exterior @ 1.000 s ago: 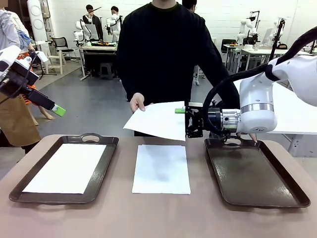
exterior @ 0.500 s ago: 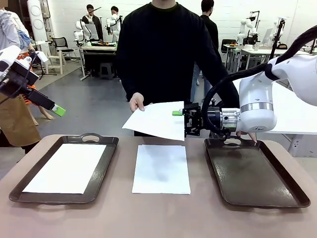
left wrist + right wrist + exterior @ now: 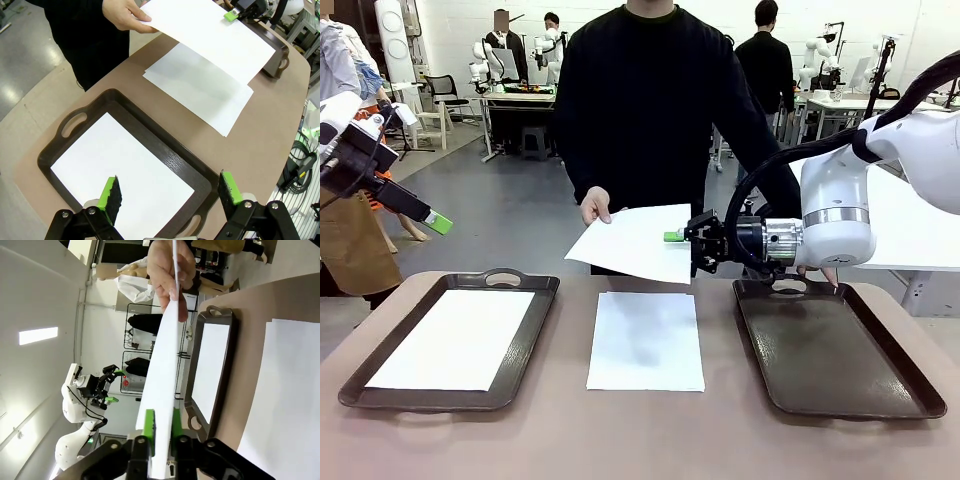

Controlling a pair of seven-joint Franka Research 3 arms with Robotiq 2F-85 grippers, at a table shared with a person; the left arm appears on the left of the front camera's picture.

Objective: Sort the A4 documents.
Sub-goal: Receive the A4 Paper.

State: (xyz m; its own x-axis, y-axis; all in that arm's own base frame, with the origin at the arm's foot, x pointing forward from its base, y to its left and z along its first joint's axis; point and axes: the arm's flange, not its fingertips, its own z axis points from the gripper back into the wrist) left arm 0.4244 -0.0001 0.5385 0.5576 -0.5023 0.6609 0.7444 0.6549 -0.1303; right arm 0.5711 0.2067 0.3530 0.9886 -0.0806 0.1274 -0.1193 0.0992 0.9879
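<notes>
A person's hand (image 3: 597, 206) holds a white A4 document (image 3: 635, 242) in the air above the table's far edge. My right gripper (image 3: 676, 237) is shut on that sheet's right edge; in the right wrist view its green pads (image 3: 149, 424) press the edge-on sheet (image 3: 162, 370) from both sides. A second document (image 3: 646, 340) lies flat on the table's middle. A third (image 3: 455, 338) lies inside the left tray (image 3: 532, 345). My left gripper (image 3: 438, 222) hangs open and holds nothing, high at the far left, above the left tray (image 3: 55, 150) and its sheet (image 3: 120, 170).
The right dark brown tray (image 3: 830, 350) stands bare-floored under my right arm. The person stands at the far side of the table, between the two trays. The table's front strip (image 3: 640, 440) has free room.
My right gripper's jaws have closed on the edge of the held sheet and shifted slightly left. The left arm has not moved.
</notes>
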